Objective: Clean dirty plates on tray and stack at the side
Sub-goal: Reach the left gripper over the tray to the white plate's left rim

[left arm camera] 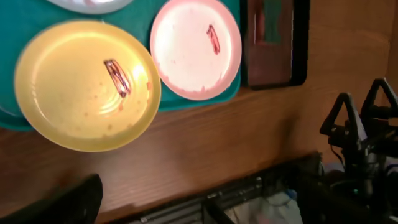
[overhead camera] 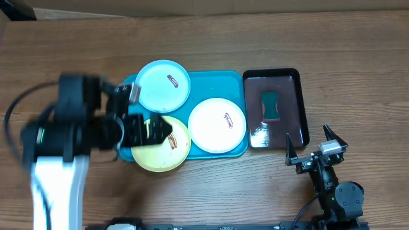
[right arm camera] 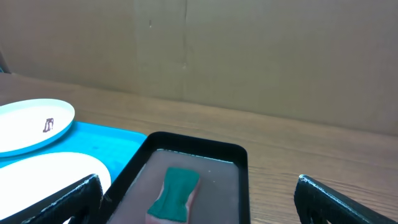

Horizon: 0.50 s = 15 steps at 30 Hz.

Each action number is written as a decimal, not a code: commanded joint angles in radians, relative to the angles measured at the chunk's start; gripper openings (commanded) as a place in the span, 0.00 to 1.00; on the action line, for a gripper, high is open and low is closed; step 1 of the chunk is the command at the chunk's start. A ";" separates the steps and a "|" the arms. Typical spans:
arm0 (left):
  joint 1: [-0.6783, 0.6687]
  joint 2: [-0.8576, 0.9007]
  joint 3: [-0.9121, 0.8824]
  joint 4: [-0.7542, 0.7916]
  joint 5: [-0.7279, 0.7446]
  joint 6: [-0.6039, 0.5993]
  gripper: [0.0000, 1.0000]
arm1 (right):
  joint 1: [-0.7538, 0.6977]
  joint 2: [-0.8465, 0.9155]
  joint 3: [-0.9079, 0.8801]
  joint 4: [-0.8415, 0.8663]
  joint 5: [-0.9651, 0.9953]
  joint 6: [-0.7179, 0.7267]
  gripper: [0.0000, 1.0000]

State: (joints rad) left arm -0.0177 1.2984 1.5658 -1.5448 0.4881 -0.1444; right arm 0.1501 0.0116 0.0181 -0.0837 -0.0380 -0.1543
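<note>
Black right end effector (overhead camera: pixel 307 133) — wide open

Three plates (overhead camera: pixel 164 85), one blue tray (overhead camera: pixel 217 82), one black tray (overhead camera: pixel 285 89), one sponge (overhead camera: pixel 271 105).

Three round plastic plates (overhead camera: pixel 217 124) lie on a turquoise rectangular plastic tray (overhead camera: pixel 217 80), with a black rectangular tray (overhead camera: pixel 301 108) just beside it toward the right edge of the table (overhead camera: pixel 358 64).

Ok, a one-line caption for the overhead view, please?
Left gripper over the yellow-green plate on the turquoise tray; right gripper open beside the black tray holding a green sponge.
</note>
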 commanded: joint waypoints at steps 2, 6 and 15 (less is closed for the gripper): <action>0.001 0.192 0.046 -0.060 0.068 0.000 0.33 | -0.008 -0.009 -0.010 0.003 -0.002 0.000 1.00; -0.026 0.315 0.019 -0.064 0.059 0.010 0.04 | -0.008 -0.009 -0.010 0.003 -0.002 0.000 1.00; -0.143 0.370 -0.032 0.109 -0.172 -0.075 0.09 | -0.008 -0.009 -0.010 0.003 -0.002 0.000 1.00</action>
State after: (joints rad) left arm -0.1219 1.6634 1.5543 -1.4757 0.4385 -0.1669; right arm 0.1501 0.0116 0.0181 -0.0837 -0.0372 -0.1539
